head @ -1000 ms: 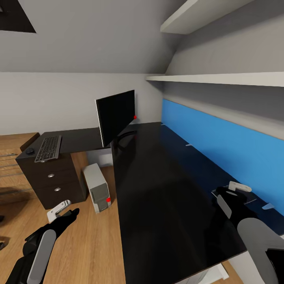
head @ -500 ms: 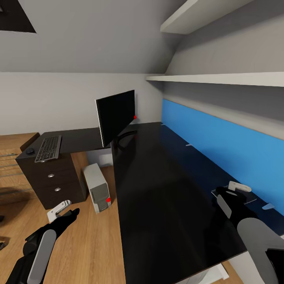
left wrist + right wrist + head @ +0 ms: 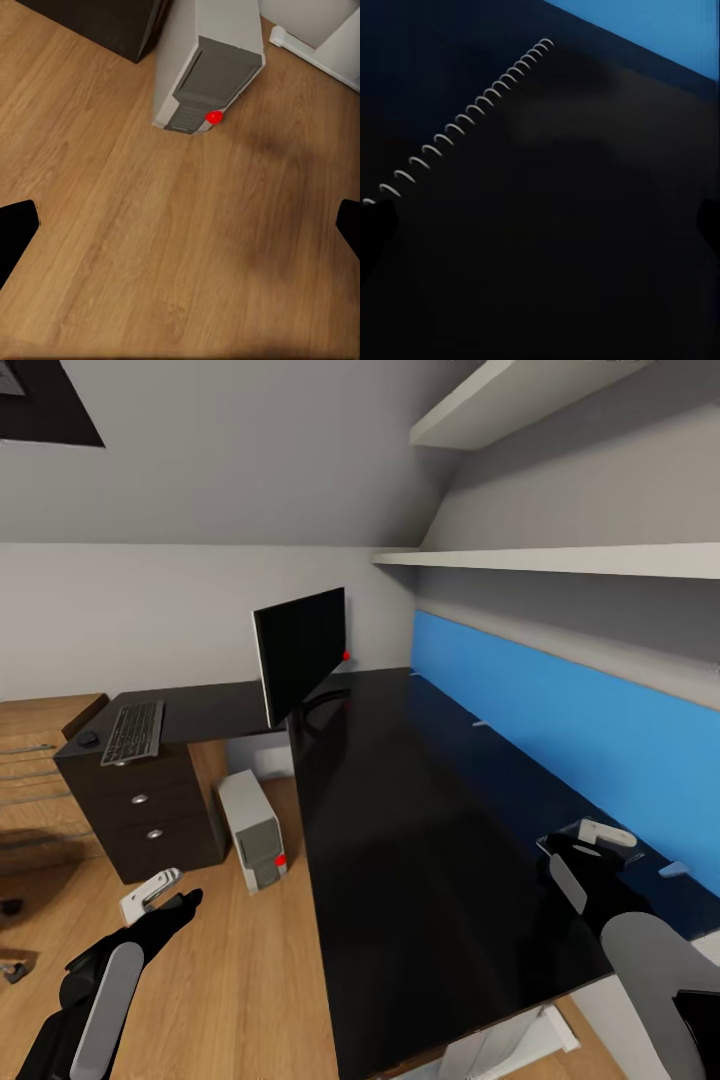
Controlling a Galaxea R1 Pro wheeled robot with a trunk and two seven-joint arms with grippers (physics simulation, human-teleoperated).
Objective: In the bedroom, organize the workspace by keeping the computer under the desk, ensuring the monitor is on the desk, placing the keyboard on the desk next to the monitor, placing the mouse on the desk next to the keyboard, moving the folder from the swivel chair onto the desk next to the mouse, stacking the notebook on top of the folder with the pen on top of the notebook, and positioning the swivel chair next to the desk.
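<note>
Under right gripper (image 3: 590,840): dark spiral-bound notebook (image 3: 540,225) on glossy black desk (image 3: 420,840) | jaws spread, empty | descend squarely, grip notebook's edge.

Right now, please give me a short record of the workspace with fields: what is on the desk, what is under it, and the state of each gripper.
desk: glossy black top, L-shaped
monitor: upright on the desk at its corner
keyboard: on the desk wing above the drawers
mouse: on the desk, beside the keyboard
computer: on the floor by the drawers, at the desk's edge
notebook: dark, spiral-bound, below the right gripper
left gripper: open, over the floor
right gripper: open, over the desk
</note>
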